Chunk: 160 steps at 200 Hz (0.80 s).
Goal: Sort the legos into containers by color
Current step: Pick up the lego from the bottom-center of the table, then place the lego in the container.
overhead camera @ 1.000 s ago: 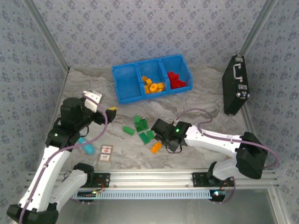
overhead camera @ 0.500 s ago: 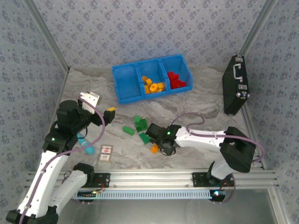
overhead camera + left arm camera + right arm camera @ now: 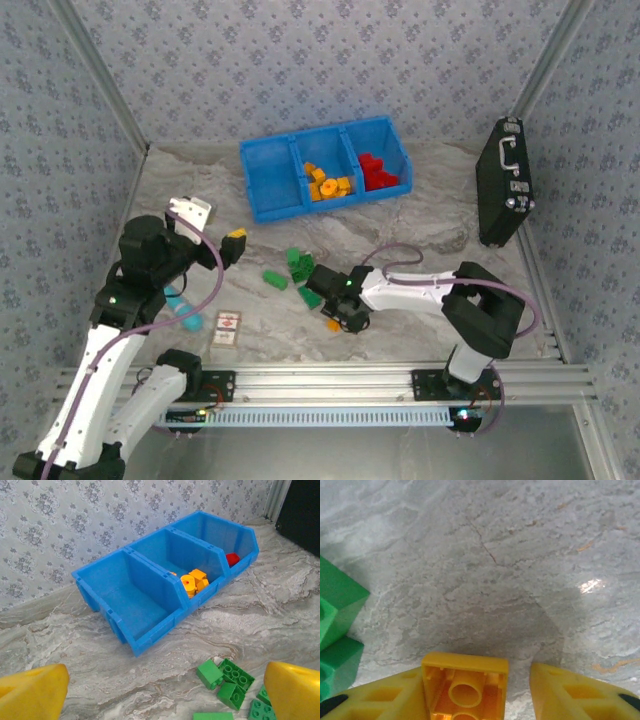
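One orange brick [image 3: 465,682] lies between parted fingers [image 3: 380,697] of the right end effector [image 3: 475,676], touching one; closing may twist it out. Left end effector [image 3: 162,692] wide, empty

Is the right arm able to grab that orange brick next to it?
Probably yes. The orange brick lies upside down on the table, between the open fingers of the right gripper, with nothing over it. The green bricks sit off to one side, out of the closing path.
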Motion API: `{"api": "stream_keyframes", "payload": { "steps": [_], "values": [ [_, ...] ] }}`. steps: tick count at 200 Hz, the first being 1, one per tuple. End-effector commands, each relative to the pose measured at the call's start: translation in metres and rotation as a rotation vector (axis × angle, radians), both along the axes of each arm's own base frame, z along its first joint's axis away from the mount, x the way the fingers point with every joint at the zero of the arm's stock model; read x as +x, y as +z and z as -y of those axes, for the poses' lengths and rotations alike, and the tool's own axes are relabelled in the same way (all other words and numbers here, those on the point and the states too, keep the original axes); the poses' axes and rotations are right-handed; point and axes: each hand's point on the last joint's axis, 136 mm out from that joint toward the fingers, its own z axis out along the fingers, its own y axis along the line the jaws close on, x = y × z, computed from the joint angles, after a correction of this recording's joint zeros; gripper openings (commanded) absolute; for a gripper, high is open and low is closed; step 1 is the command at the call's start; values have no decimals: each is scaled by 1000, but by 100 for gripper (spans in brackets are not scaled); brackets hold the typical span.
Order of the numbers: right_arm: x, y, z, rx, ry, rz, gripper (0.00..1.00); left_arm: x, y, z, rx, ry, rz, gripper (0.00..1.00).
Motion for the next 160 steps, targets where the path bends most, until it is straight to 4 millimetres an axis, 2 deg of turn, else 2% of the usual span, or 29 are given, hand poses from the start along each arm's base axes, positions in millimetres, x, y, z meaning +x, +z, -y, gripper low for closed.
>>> {"api": "stream_keyframes", "payload": {
  "steps": [1, 21, 54, 83, 88, 110, 145, 160],
  "values": [
    [1, -1, 2, -15, 9, -20, 46, 1, 8, 3, -12, -13, 21, 100],
    [6, 5, 17, -53, 33, -28, 38, 3, 5, 3, -5, -10, 8, 100],
    [61, 41, 48, -86, 58, 83, 32, 4, 1, 0, 15, 5, 0, 100],
    [113, 73, 72, -103, 107, 144, 30, 8, -8, -2, 33, 19, -15, 100],
    [130, 88, 70, -89, 115, 184, 30, 9, -9, -2, 36, 21, -17, 100],
    [190, 114, 73, -93, 178, 284, 30, 14, -21, 0, 46, 23, -47, 100],
    [285, 155, 39, -134, 402, 441, 30, 34, -37, -6, 62, 100, -116, 100],
    [315, 160, 24, -191, 498, 478, 30, 46, -43, -11, 35, 161, -159, 100]
  ]
}}
